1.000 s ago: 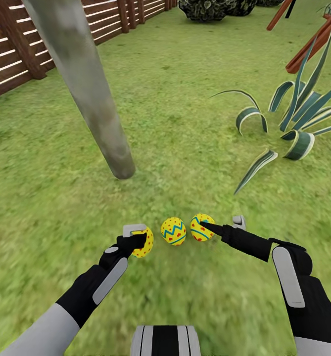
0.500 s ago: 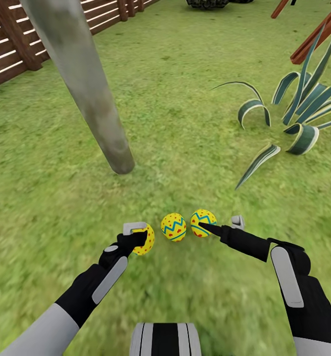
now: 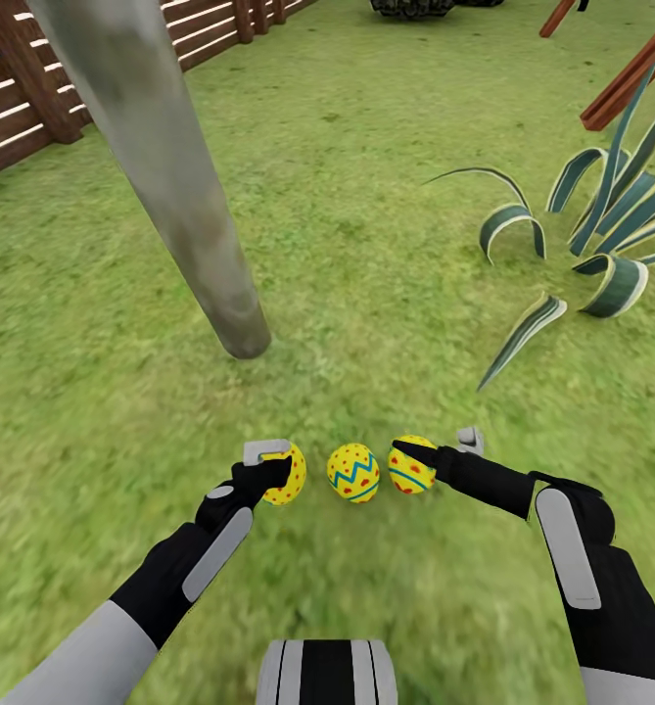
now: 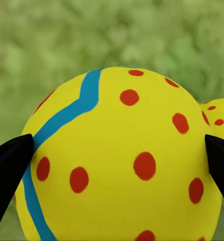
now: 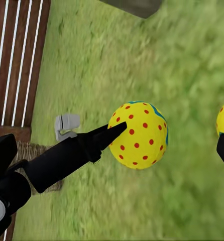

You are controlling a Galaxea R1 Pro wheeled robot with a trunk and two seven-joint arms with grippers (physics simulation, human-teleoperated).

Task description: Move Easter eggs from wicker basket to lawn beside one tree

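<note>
Left gripper (image 3: 273,473) clamps one Easter egg (image 3: 286,474); right gripper (image 3: 435,446), spread wide, has let go of another egg (image 3: 411,465). Next: release beside the tree (image 3: 175,186).

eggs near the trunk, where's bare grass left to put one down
Bare lawn lies between the tree base and the egg row, and towards the striped plant. It is crowded along the row: left egg, middle egg, right egg.

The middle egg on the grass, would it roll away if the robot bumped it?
Probably a little. The middle egg is round and smooth, with nothing holding it. The lawn looks flat, so the grass should stop it soon. It might knock into the egg in the left gripper.
</note>
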